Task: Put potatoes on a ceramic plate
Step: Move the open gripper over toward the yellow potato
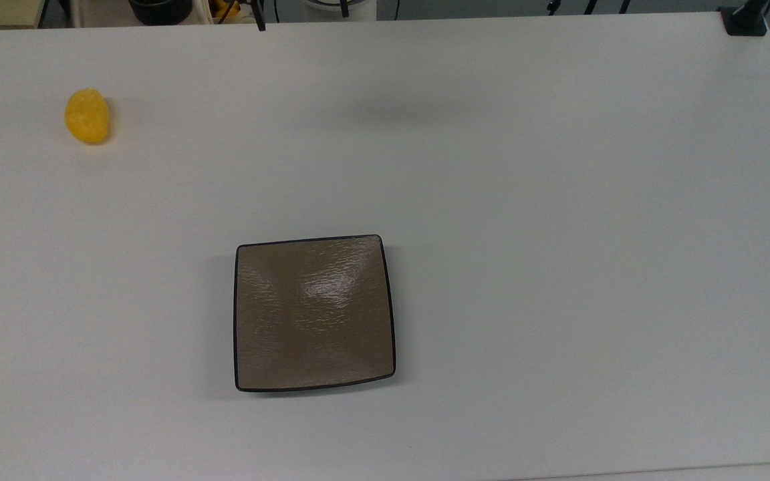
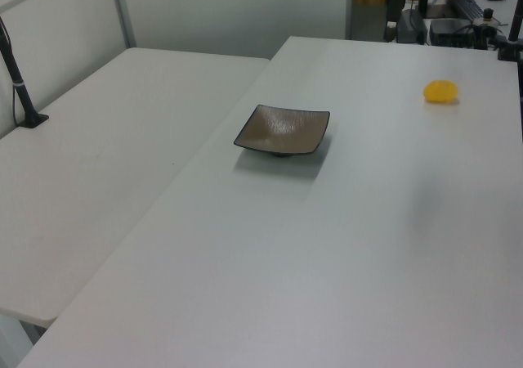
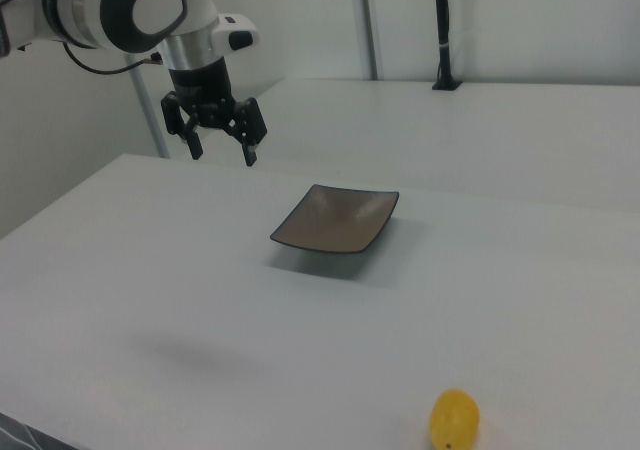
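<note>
While I watch the top view, the potatoes (image 1: pixel 87 116), one smooth yellow-orange oval lump, lie on the white table (image 1: pixel 559 234) near the top view's upper left corner. The ceramic plate (image 1: pixel 313 312), square and taupe-brown with a thin black rim, sits lower and closer to the middle, well apart from the lump and with nothing on it. A soft grey shadow falls on the table above the plate, toward the far edge. A black clamp (image 1: pixel 746 20) grips the table's corner at the top view's upper right.

Switching to the left view, I see the plate (image 2: pixel 283 129) near the middle of the table, standing on a small dark foot, and the potatoes (image 2: pixel 440 92) off toward the left view's upper right, well apart from it. A second white table (image 2: pixel 98 180) joins along the left view's left, with a black post (image 2: pixel 18 78) clamped at its far side.

From the right view, the gripper (image 3: pixel 222 155) hangs in the air, pointing down, with its jaws spread wide and nothing between them. It is above the table to the right view's left of the plate (image 3: pixel 335 220) and touches nothing. The potatoes (image 3: pixel 454 420) rest at the right view's bottom edge, far from both the gripper and the plate.
</note>
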`<act>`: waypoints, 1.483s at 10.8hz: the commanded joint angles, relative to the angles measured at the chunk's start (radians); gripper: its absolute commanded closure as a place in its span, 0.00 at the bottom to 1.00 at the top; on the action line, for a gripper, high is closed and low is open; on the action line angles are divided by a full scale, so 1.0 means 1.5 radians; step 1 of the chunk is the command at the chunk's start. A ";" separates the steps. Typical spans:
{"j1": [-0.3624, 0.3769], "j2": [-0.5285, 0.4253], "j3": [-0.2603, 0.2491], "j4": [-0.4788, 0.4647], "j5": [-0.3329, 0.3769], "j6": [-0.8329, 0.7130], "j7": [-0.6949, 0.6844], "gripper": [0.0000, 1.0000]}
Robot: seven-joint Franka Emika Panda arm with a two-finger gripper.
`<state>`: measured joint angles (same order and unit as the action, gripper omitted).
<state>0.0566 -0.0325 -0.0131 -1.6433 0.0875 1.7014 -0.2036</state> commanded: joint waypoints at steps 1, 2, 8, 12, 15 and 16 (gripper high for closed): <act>-0.024 -0.018 -0.007 -0.019 -0.001 -0.035 -0.135 0.00; -0.033 -0.018 -0.007 -0.018 -0.008 -0.035 -0.146 0.00; -0.083 -0.015 -0.070 -0.035 -0.050 -0.019 -0.228 0.00; -0.082 0.001 -0.152 -0.106 -0.051 0.094 -0.295 0.00; -0.087 0.037 -0.186 -0.141 -0.064 0.161 -0.338 0.00; -0.095 0.049 -0.189 -0.150 -0.090 0.175 -0.339 0.00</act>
<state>-0.0783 0.0180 -0.2758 -1.8265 0.0102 1.9011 -0.6831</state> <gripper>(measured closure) 0.000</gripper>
